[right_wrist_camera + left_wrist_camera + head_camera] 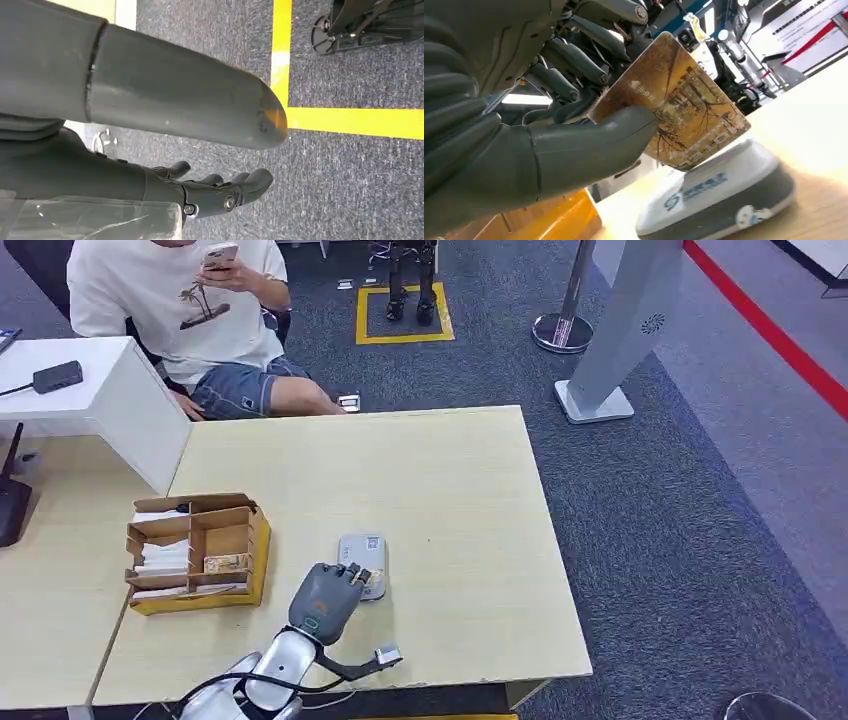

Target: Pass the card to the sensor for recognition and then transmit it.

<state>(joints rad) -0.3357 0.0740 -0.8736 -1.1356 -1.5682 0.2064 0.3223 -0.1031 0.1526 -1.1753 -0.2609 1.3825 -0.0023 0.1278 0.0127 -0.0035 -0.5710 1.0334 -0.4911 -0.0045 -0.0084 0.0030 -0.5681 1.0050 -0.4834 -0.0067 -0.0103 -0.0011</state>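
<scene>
A pale wooden table [450,480] stands on dark grey carpet [660,530]. On its left part sits a yellow-edged cardboard organizer [197,552], divided into compartments that hold white papers and a small card-like item. Just right of it, toward the near edge, lies a small grey-and-white sensor [362,553] with a blue logo on top. A second light table [50,570] adjoins on the left, carrying a white raised counter [110,390] with a small black device [57,376] resting on it.
</scene>
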